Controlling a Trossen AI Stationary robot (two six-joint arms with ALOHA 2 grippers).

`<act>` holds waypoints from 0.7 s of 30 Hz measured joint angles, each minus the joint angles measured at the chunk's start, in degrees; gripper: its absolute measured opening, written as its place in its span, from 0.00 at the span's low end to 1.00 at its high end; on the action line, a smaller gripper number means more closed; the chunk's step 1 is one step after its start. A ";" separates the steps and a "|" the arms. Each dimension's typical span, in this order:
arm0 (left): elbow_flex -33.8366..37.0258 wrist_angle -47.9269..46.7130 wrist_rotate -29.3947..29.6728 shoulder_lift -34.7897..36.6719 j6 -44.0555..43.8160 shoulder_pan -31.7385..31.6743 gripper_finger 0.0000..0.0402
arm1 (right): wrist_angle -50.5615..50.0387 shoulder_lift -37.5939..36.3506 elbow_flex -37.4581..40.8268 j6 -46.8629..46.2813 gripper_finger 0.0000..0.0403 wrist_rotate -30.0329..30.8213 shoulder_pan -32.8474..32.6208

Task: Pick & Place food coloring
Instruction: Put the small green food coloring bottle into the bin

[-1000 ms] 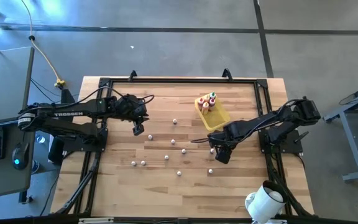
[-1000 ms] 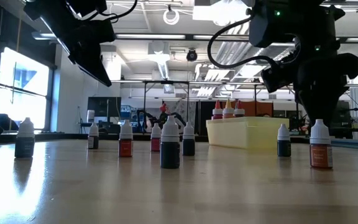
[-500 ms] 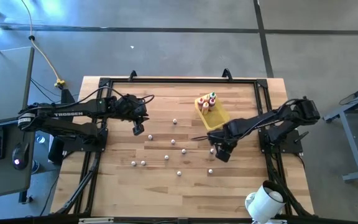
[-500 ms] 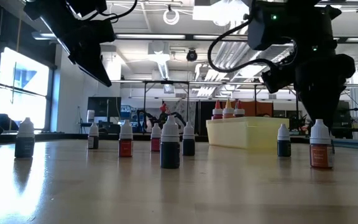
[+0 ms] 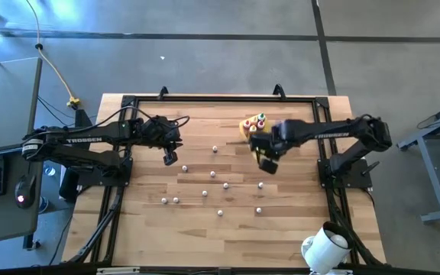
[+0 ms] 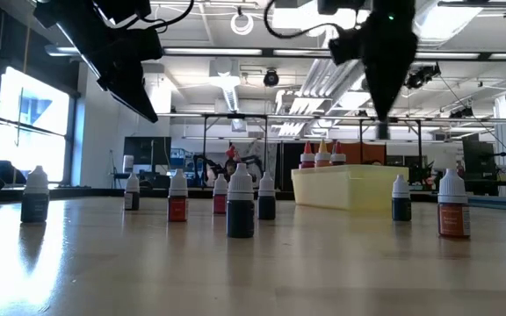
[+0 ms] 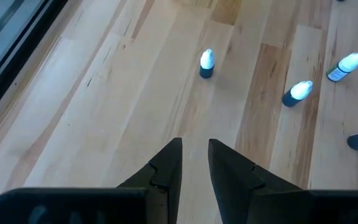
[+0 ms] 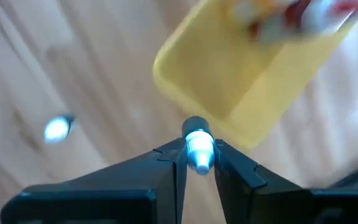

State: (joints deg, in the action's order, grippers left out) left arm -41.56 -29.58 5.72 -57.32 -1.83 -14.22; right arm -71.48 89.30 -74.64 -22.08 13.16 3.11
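Right end effector (image 8: 199, 163) clenched on a food coloring bottle (image 8: 198, 148) above the yellow tray (image 8: 241, 81).

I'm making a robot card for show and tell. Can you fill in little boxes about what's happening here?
Right gripper: shut on a small bottle, lifted beside the yellow tray
Left gripper: fingers nearly together, holding nothing, above the table's left part
In the tray: a few bottles at one end
Loose bottles: several standing on the wooden table
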 joint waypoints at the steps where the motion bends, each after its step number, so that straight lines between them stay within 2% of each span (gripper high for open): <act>1: 0.00 0.01 0.00 0.00 0.00 -0.01 0.19 | 0.69 0.00 -1.28 2.05 0.16 0.76 1.13; 6: 0.00 0.00 -0.02 0.00 0.00 0.00 0.19 | 5.31 -0.02 -2.39 9.49 0.16 -2.12 8.84; 10: 0.00 0.00 -0.64 0.00 0.00 -0.02 0.19 | 9.79 -0.02 2.46 13.38 0.16 -2.71 14.52; 16: 0.00 0.15 -0.63 0.00 0.00 -0.02 0.19 | 22.90 0.00 10.56 17.10 0.16 -8.43 21.47; 21: 0.00 0.15 -0.63 0.00 0.00 -0.01 0.19 | 25.81 0.00 14.57 19.55 0.17 -9.30 24.65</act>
State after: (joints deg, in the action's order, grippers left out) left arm -41.56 -29.43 5.08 -57.32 -1.83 -14.23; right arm -45.67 89.30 -60.07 -2.52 3.86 27.76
